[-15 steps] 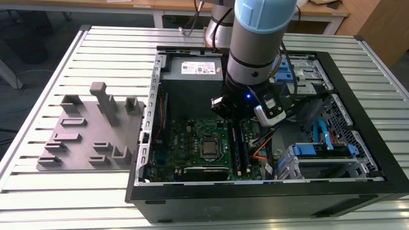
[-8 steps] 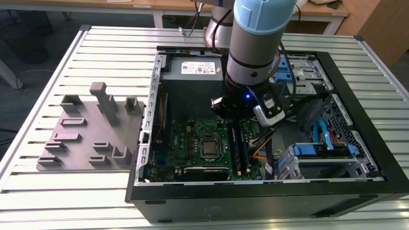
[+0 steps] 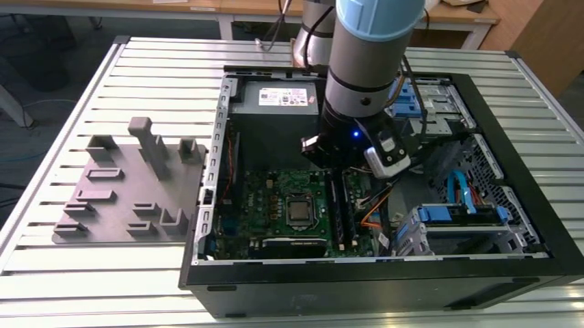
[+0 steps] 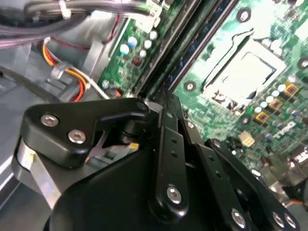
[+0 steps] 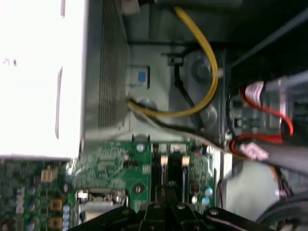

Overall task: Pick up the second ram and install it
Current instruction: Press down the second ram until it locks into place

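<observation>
1. Hovering inside the open black computer case [image 3: 365,287], the black linkage gripper [image 4: 166,103] is sitting low over the memory slots beside the silver CPU socket [image 3: 299,210].
2. Large square green motherboard [image 3: 273,191] is lying flat in the case; the grey slatted tabletop [image 3: 91,273] is carrying the case.
3. Gripper fingers are drawn in narrow, tips pointing down at the black slot rails [image 5: 171,166]; can't tell whether they are pinching anything.
4. Second ram, the long thin dark green memory stick [image 3: 338,212], is appearing edge-on in the slot area just under the gripper; seating can't be judged.
5. Grey plastic fixture block with upright posts [image 3: 133,184] is sitting on the tabletop toward the exterior view's left.
</observation>
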Tool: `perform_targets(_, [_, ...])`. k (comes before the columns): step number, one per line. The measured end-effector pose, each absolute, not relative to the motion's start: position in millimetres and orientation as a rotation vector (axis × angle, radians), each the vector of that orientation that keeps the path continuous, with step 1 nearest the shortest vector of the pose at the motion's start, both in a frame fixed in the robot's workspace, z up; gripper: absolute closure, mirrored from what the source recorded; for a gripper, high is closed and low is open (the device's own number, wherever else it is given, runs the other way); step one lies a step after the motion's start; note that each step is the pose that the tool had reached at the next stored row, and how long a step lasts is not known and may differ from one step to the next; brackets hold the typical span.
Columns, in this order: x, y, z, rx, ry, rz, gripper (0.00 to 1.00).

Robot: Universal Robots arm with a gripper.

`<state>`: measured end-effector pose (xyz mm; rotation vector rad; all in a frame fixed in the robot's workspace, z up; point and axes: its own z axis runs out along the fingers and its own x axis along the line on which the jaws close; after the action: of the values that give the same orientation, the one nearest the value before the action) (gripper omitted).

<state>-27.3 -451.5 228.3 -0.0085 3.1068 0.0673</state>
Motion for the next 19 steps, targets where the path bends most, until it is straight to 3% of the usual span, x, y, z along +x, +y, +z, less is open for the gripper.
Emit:
perform_targets(12, [-30.2,-485.2,225.8,-0.009,3.107,0.054,0.93])
perform_targets(19, [-30.3,-487.6,222.9,-0.009,3.107,0.054,0.93])
